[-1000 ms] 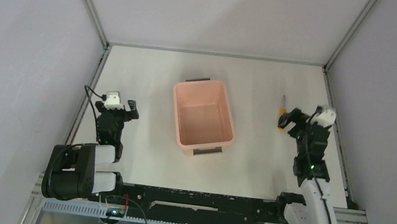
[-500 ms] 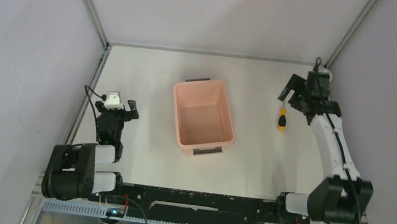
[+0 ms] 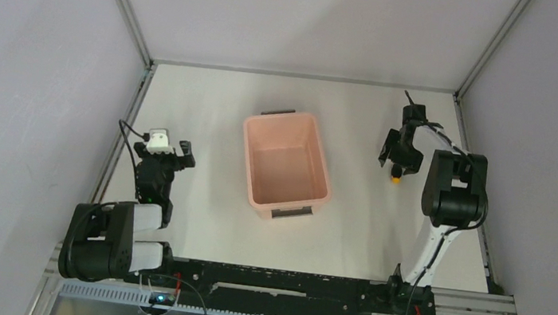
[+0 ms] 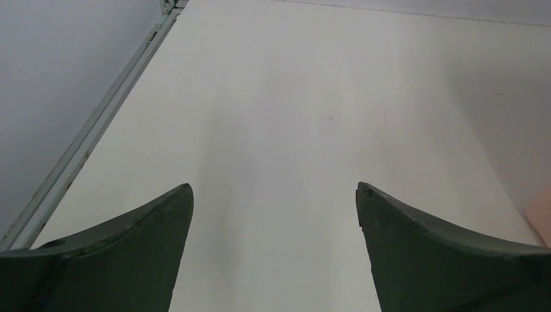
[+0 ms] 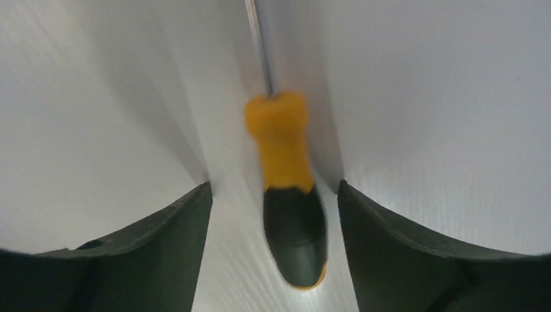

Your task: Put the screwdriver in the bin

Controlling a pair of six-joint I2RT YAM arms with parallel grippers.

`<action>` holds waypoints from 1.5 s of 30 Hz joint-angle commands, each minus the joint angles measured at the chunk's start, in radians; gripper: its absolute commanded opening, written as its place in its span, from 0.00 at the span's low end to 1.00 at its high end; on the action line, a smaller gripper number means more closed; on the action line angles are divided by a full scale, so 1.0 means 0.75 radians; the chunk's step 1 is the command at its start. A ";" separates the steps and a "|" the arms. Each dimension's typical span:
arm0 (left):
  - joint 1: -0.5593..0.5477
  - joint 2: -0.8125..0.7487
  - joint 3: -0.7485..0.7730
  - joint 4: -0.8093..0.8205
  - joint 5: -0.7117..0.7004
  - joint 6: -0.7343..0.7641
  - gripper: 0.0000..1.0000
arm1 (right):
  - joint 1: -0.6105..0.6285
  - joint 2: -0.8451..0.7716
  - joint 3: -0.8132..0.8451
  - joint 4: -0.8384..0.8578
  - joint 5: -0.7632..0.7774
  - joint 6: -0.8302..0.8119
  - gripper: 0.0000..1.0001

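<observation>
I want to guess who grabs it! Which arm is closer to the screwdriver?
Right. The right gripper hangs over the screwdriver, with its open jaws on either side of the handle. The left gripper sits far off, on the other side of the bin.

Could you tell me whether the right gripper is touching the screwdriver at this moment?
Apart. The right wrist view shows the screwdriver lying on the table inside the open right gripper, with a strip of bare surface showing on each side of its handle.
</observation>
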 commanded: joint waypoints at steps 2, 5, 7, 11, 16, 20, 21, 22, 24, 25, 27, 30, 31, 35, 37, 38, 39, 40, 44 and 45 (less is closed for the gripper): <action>-0.007 -0.010 0.057 0.032 -0.007 0.022 1.00 | -0.071 0.097 0.070 0.015 -0.073 -0.046 0.47; -0.007 -0.010 0.055 0.032 -0.007 0.022 1.00 | -0.073 0.065 0.076 -0.019 -0.091 -0.055 0.10; -0.007 -0.010 0.056 0.032 -0.007 0.023 1.00 | -0.072 0.004 0.108 -0.072 -0.077 -0.065 0.04; -0.007 -0.010 0.055 0.032 -0.007 0.023 1.00 | -0.061 -0.152 0.244 -0.281 0.016 -0.070 0.05; -0.007 -0.011 0.056 0.032 -0.007 0.022 1.00 | 0.016 -0.330 0.429 -0.546 0.152 -0.028 0.05; -0.007 -0.010 0.056 0.032 -0.007 0.022 1.00 | 0.183 -0.459 0.521 -0.663 0.163 0.013 0.05; -0.007 -0.010 0.055 0.032 -0.007 0.022 1.00 | 0.231 -0.474 0.551 -0.702 0.167 0.027 0.06; -0.007 -0.010 0.055 0.031 -0.007 0.022 1.00 | 0.284 -0.485 0.582 -0.736 0.169 0.039 0.06; -0.007 -0.010 0.055 0.032 -0.007 0.023 1.00 | 0.405 -0.505 0.630 -0.764 0.193 0.066 0.07; -0.007 -0.011 0.055 0.032 -0.007 0.023 1.00 | 0.475 -0.511 0.644 -0.765 0.198 0.077 0.07; -0.007 -0.010 0.055 0.031 -0.007 0.023 1.00 | 0.613 -0.509 0.685 -0.757 0.191 0.095 0.08; -0.007 -0.010 0.055 0.032 -0.007 0.023 1.00 | 0.806 -0.453 0.794 -0.752 0.214 0.128 0.10; -0.007 -0.010 0.056 0.032 -0.007 0.022 1.00 | 0.861 -0.426 0.823 -0.744 0.240 0.143 0.11; -0.006 -0.010 0.055 0.032 -0.007 0.023 1.00 | 1.018 -0.313 0.860 -0.660 0.218 0.224 0.13; -0.007 -0.010 0.056 0.032 -0.007 0.023 1.00 | 1.058 -0.260 0.843 -0.612 0.193 0.246 0.13; -0.007 -0.010 0.056 0.032 -0.007 0.023 1.00 | 1.072 -0.236 0.831 -0.589 0.192 0.264 0.13; -0.007 -0.010 0.056 0.032 -0.007 0.022 1.00 | 1.086 -0.213 0.814 -0.565 0.186 0.279 0.13; -0.007 -0.010 0.055 0.031 -0.007 0.022 1.00 | 1.098 -0.196 0.788 -0.539 0.178 0.299 0.13; -0.007 -0.011 0.056 0.031 -0.007 0.023 1.00 | 1.119 -0.151 0.588 -0.369 0.153 0.388 0.18; -0.006 -0.010 0.056 0.032 -0.007 0.023 1.00 | 1.120 -0.141 0.537 -0.330 0.133 0.412 0.18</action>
